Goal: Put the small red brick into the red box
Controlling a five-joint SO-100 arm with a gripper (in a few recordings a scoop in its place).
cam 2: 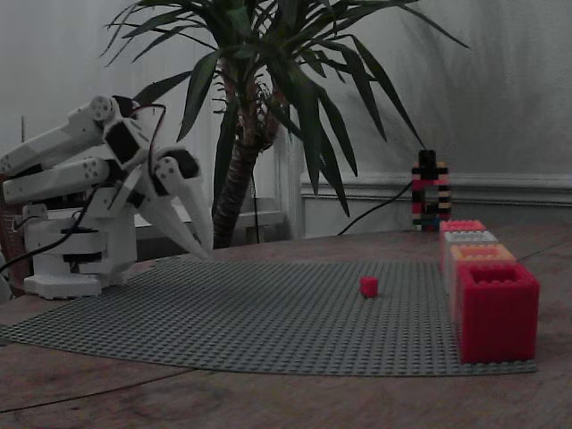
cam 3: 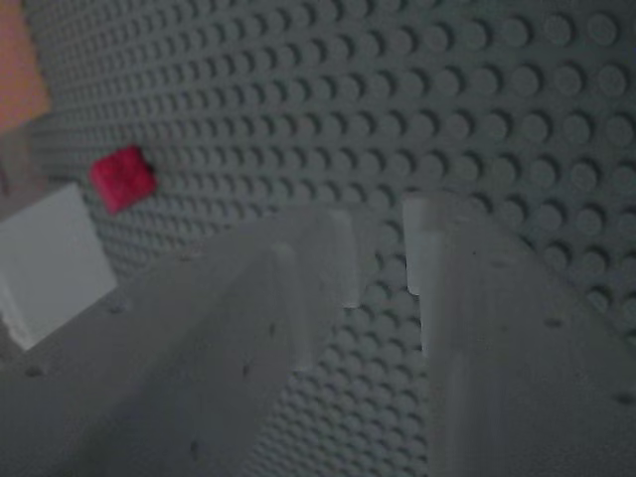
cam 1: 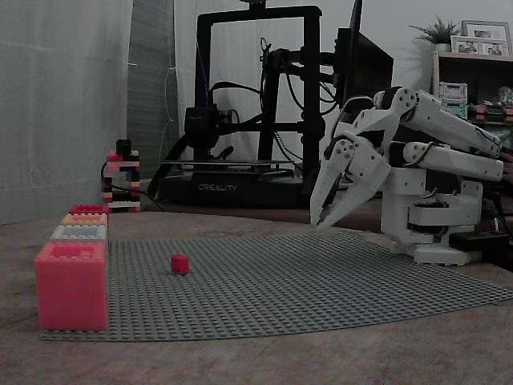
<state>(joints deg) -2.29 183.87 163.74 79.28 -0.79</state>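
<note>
The small red brick lies alone on the grey studded baseplate. The open-topped red box stands at the plate's front corner, first in a row of boxes. My white gripper hangs tilted down just above the plate's far edge, well away from the brick. Its fingers are slightly open with nothing between them. In the wrist view the gripper points at bare studs, and the brick sits up and to the left.
Behind the red box stand a white box, an orange box and another red one. A small brick tower, a 3D printer and a potted plant stand beyond the plate.
</note>
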